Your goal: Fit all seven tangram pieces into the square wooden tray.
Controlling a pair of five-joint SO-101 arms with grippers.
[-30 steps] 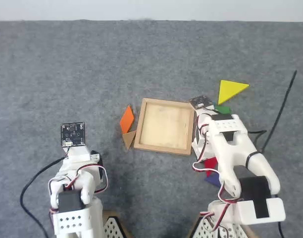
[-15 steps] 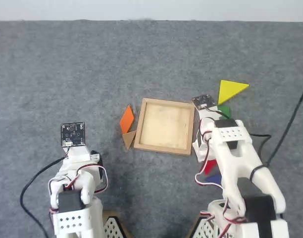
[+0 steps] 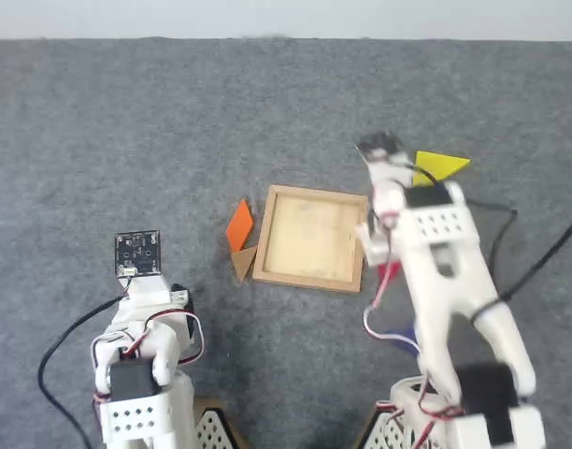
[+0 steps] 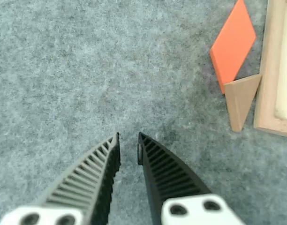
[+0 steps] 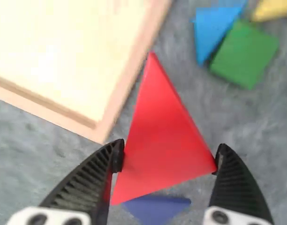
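Beside tray point(image 5: 64, 51) | red triangle point(image 5: 167, 126) in right jaws (tip overlapping rim)

Grey felt-like tabletop point(image 3: 127, 122). Tray point(image 3: 264, 234) lies flat near the middle. Off its left rim are an orange parallelogram point(image 3: 239, 224) and a tan triangle point(image 3: 243, 262), touching each other, with the triangle against the rim. Right of the tray: yellow triangle point(image 3: 438, 166) on the far side, green square point(image 5: 244, 54) and blue triangle point(image 5: 213, 26) side by side, dark blue triangle point(image 5: 155, 207) nearer the arms. Red triangle point(image 5: 164, 140) by the right rim; can't tell if it rests on the tabletop.
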